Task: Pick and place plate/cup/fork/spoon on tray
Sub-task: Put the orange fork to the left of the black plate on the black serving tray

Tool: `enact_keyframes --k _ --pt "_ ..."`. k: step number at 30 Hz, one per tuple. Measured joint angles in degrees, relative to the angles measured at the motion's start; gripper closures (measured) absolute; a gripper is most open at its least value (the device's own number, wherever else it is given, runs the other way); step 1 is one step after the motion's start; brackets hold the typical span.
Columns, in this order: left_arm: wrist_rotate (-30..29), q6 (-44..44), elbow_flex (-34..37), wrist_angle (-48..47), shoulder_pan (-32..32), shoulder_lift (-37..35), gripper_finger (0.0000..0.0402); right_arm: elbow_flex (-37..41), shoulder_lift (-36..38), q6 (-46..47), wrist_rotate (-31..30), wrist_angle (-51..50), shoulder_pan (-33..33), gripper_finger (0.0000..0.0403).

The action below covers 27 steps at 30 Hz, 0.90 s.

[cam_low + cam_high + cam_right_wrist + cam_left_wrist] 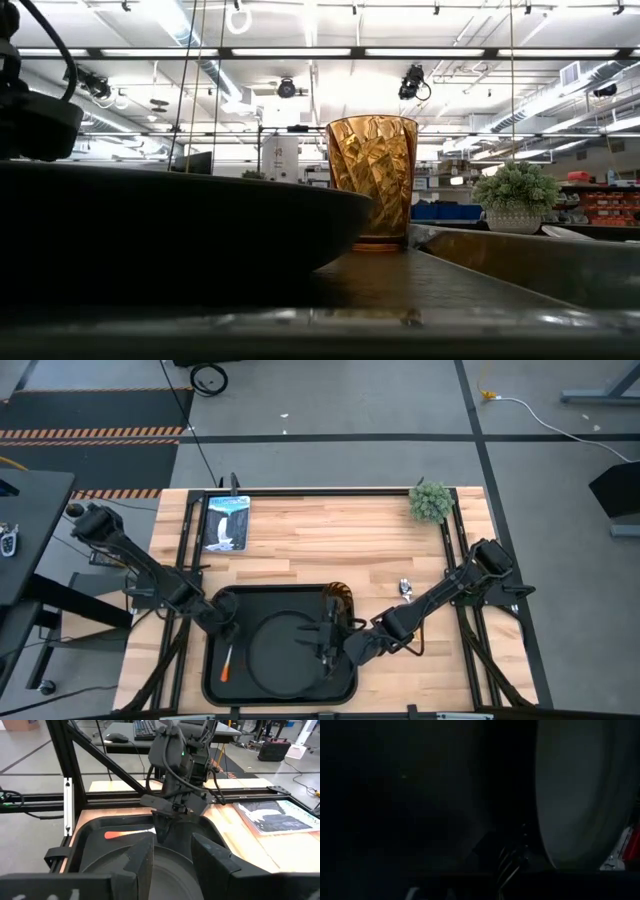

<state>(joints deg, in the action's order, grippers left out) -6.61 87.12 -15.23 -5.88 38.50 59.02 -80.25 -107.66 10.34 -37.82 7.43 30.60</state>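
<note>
The black tray (pixel 210 660) lies at the table's near edge. The black plate (pixel 285 655) lies flat in the tray's middle. The amber cup (pixel 340 600) stands upright in the tray's far right corner and shows in the low view (pixel 372 180). The fork (pixel 228 663) is held over the tray, left of the plate, also seen in the right wrist view (pixel 125 834). The spoon (pixel 405 588) lies on the table right of the tray. My left gripper (pixel 162 837) points down, holding the fork's tine end. My right gripper (pixel 172 840) is open over the plate's right part.
A picture book (pixel 225 522) lies at the far left of the table, and a small potted plant (pixel 432 500) stands at the far right. Black frame rails (pixel 190 530) run along both table sides. Bare wood lies between the tray and the table's far edge.
</note>
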Motion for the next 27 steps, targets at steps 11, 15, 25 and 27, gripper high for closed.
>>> enact_keyframes --k 11,15,25,27 --pt "-0.86 -1.29 -3.18 5.99 -0.54 7.54 0.0395 0.00 -0.02 -1.56 -0.02 0.20 0.08 0.0266" --pt "-1.07 -3.38 -5.77 5.57 -1.25 9.85 0.0395 0.00 -0.02 -1.56 -0.04 0.23 0.04 0.0266" --pt "0.00 -4.20 -7.03 12.16 -2.16 16.86 0.0395 0.00 -0.02 -1.56 -0.04 0.21 1.00 0.0266" --pt "-0.13 -4.61 -7.03 13.13 -2.69 17.22 0.0395 0.00 -0.02 -1.56 -0.06 0.21 0.98 0.0266"
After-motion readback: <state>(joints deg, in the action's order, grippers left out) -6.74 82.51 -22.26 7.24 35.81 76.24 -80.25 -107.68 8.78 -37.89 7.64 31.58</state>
